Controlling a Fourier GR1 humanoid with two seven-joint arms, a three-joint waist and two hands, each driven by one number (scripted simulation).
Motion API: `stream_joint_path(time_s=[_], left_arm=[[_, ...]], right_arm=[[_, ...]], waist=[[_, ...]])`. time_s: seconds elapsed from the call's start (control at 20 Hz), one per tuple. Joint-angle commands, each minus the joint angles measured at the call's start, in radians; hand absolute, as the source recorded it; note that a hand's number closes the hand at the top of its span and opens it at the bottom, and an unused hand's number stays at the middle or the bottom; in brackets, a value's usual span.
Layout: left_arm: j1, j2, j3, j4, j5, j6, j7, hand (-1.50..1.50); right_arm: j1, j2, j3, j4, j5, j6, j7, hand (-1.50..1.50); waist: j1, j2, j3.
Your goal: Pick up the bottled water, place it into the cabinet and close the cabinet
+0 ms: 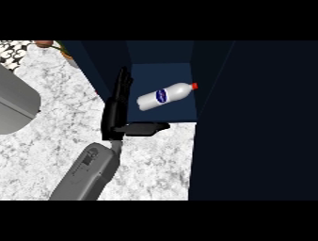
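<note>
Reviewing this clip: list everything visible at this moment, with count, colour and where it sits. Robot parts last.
White plastic water bottle with red cap and blue label: one, lying on its side inside the cabinet, cap toward the upper right.
Dark navy cabinet: one, fills the right side; its lit blue interior is open to view.
White and grey marble counter: one, left and lower centre.
Large grey rounded object: one, at the left edge; what it is cannot be told.
Black-and-white patterned surface: one patch, top left corner.
Brownish item: one, top left, mostly cut off.
Left hand: one, black, fingers straight, pointing into the cabinet beside the bottle, thumb out to the right.
Grey forearm: one, from the lower edge.
</note>
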Motion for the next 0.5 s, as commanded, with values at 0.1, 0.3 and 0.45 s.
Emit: stream_joint_path(time_s=[0.1,0.3,0.45], left_arm=[[-0.127,0.095,0.106,-0.014,0.052,-0.130,-0.014,-1.50],[-0.025,0.095,0.069,-0.118,0.060,-0.151,0.003,-1.50],[0.051,0.096,0.036,-0.220,0.066,-0.168,0.033,-1.50]], right_arm=[[0.051,-0.009,0.021,-0.063,0.022,-0.026,0.013,-1.50],[0.059,-0.004,0.033,0.028,0.059,-0.019,-0.063,-1.50],[0.044,0.009,0.037,-0.028,0.032,-0.046,-0.003,-1.50]], waist=[[0.015,-0.002,0.003],[0.028,-0.005,0.004],[0.037,-0.006,0.003]])
